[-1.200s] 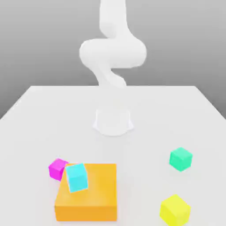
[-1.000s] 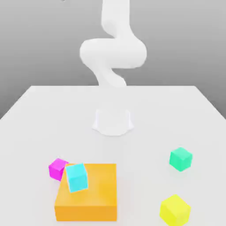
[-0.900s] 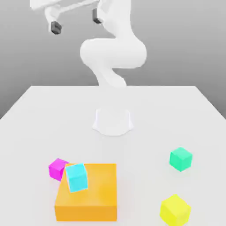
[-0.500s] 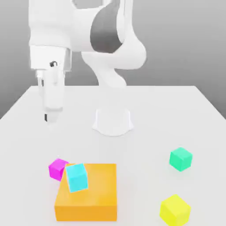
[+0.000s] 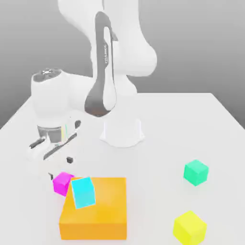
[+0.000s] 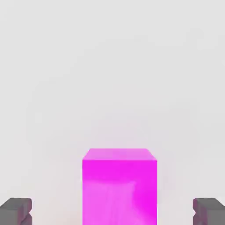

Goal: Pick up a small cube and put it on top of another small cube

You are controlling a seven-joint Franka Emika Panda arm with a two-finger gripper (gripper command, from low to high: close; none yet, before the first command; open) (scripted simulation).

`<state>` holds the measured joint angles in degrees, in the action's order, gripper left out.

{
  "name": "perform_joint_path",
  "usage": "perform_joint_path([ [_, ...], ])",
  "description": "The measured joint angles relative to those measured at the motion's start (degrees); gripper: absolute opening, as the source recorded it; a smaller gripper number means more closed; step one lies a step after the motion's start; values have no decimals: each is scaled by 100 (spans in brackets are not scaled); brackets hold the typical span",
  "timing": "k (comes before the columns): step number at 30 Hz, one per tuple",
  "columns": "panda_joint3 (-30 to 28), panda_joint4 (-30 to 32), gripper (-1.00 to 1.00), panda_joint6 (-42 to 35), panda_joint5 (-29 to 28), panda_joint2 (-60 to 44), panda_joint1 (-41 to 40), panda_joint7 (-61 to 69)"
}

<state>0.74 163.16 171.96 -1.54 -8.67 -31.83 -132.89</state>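
White robot arm bent low over a pale tabletop [image 5: 191, 124], its gripper [image 5: 60, 167] just above a magenta cube [image 5: 62, 183].

Exterior view: a plain white tabletop under a grey, featureless backdrop. The magenta cube sits near the front edge toward the exterior view's left, close beside the back left corner of a large orange block [image 5: 95, 210]; a cyan cube [image 5: 83, 192] rests tilted on that block's corner. A green cube [image 5: 195, 172] and a yellow cube [image 5: 189, 227] lie toward the front right corner. Half a second earlier the hand hung higher and farther back; it has come down over the magenta cube. Hand view: the magenta cube [image 6: 119, 186] stands between two dark fingertips [image 6: 16, 210], jaws spread wide, not touching it.
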Motion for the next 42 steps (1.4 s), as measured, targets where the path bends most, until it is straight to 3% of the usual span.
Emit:
perform_joint_path([
  [2,-41,-72,0,334,-24,-413,42,-28],
  [3,-51,-107,-100,503,-24,-620,55,-37],
  [10,-57,-116,-100,557,-26,-671,62,-39],
  [18,15,113,-100,-647,175,762,94,173],
  [25,223,-357,-100,-1621,469,1290,542,1366],
  [35,521,-1118,-100,-2970,377,1866,1105,2833],
  [40,567,-1085,-100,-2276,197,1187,1145,2879],
  [41,566,-1058,100,-2084,177,1023,1152,2866],
  [42,566,-1058,100,-2084,177,1023,1154,2866],
])
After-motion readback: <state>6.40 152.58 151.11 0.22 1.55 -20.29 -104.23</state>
